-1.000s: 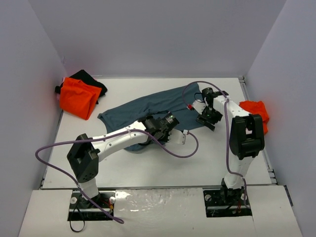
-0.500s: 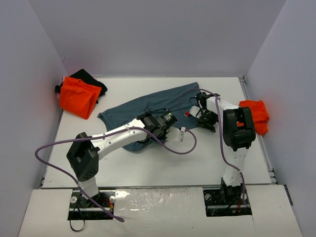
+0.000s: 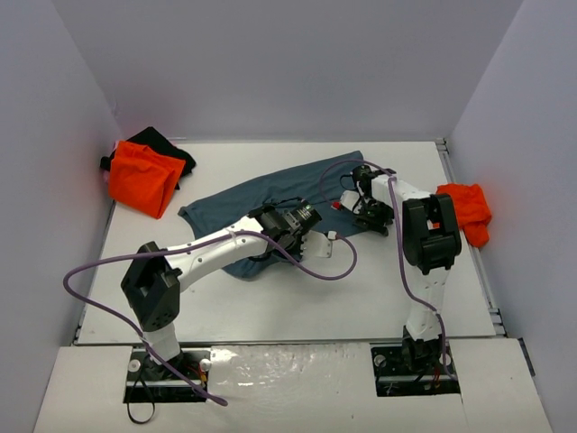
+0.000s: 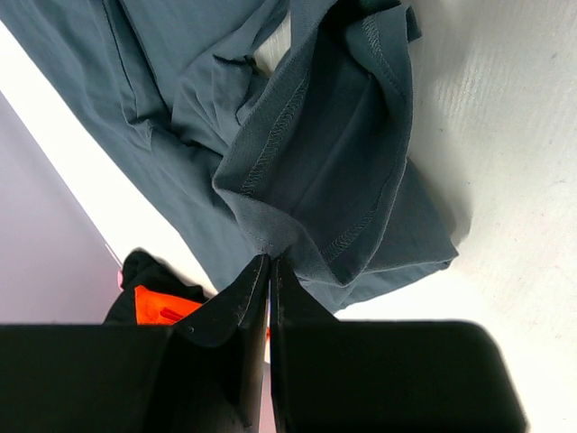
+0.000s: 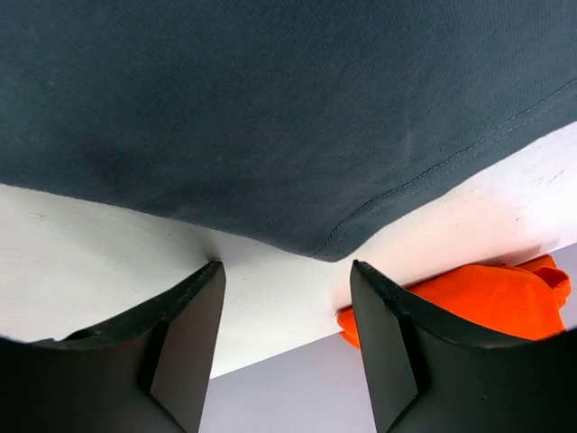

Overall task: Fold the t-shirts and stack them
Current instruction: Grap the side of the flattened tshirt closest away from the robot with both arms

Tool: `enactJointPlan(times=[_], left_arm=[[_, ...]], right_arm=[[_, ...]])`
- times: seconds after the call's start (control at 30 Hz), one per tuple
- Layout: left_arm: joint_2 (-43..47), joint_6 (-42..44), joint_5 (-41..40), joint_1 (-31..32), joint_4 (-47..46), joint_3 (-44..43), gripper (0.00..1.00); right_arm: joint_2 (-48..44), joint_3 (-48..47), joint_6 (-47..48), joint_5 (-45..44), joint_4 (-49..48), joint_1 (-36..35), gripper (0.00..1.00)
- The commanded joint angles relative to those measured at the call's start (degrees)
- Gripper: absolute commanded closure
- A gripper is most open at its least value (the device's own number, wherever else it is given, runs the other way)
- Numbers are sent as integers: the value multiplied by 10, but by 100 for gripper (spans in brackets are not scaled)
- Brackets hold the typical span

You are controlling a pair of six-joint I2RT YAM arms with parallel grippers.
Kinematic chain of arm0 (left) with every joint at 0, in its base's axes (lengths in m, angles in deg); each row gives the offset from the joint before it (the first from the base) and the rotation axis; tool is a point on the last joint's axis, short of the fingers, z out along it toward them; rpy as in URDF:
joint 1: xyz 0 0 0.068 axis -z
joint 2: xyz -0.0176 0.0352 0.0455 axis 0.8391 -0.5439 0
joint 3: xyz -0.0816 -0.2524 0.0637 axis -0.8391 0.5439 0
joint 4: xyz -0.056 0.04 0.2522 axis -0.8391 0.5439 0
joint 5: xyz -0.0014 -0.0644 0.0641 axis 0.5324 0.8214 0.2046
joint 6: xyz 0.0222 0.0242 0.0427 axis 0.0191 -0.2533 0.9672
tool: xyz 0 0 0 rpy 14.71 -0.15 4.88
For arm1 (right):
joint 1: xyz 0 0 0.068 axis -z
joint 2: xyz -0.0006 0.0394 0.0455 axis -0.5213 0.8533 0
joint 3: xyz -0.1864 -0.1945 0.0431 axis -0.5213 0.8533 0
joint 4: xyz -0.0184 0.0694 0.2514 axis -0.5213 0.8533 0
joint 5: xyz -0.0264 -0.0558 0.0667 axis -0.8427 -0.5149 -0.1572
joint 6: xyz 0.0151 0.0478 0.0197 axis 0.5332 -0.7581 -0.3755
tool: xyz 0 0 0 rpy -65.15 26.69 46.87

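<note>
On the white table, around its middle, the slate-blue t-shirt lies spread out. Pale grey-lilac walls enclose the table on the left, far and right sides.

Orientation: in the top view the garment's long axis runs diagonally, from the left-centre toward the far right. Which end carries the collar cannot be determined. The near edge is bunched up under the left arm.

Material: thin matte knit cloth with stitched hems. The wrist view shows one hemmed portion folded over on itself. The table surface is smooth and plain.

Left hand: jaws fully together, pinching the hemmed edge of the slate-blue t-shirt.

Right hand: jaws partly apart, with nothing between them. They sit just beside the shirt's near-right corner, above bare table.

Outlying items:
- An orange t-shirt lies bunched in the far-left corner, resting against a black t-shirt.
- A second orange t-shirt lies crumpled at the right table edge.
</note>
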Motion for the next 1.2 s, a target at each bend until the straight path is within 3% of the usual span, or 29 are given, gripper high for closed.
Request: enactJointPlan(times=[0.0,0.17,0.27,0.6,1.13,1.17], left_arm=[[27,-3,-13,-6,5,-30,100],[31,-1,-17,-8,6,-26,100],[36,0,-17,-12,10,-28,100],[97,-15,49,-95,39,-83,100],[130,-14,51,-117,38,-75,100],[130,-14,51,-118,37,-74,100]], right_arm=[[17,5,0,13,-16,-10,55],[32,10,2,15,-16,-13,87],[33,14,1,15,-17,-14,99],[-26,33,-12,8,-18,-4,100],[-100,-5,-18,11,-17,-2,100],[-95,-5,-17,7,-16,-2,92]])
